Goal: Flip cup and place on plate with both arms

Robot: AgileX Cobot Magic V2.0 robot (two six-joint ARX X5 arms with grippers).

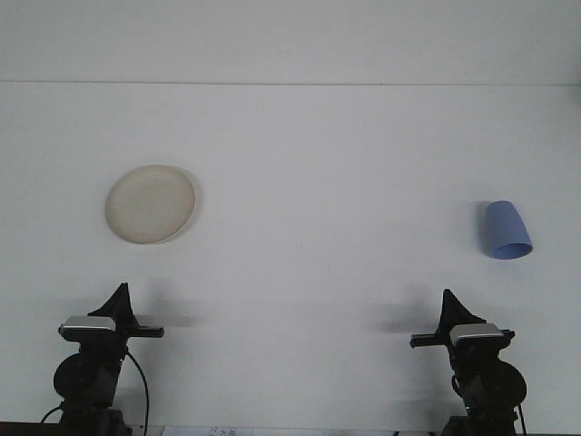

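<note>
We are at the start: the pale blue plastic cup lies tipped, far right of the round cream plate. Our left gripper and right gripper wait above the plate's level; both are closed. Next, the right reaches the cup.

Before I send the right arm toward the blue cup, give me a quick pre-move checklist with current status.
1. Blue cup within view, near the right gripper: ok.
2. Cup upright: not ok, it looks tipped with its opening toward the camera.
3. Plate bare, ready to receive: ok.
4. Table path between right gripper and cup unobstructed: ok.
5. Left gripper parked clear of the plate: ok.
6. Gripper opening state, both arms: closed.
</note>
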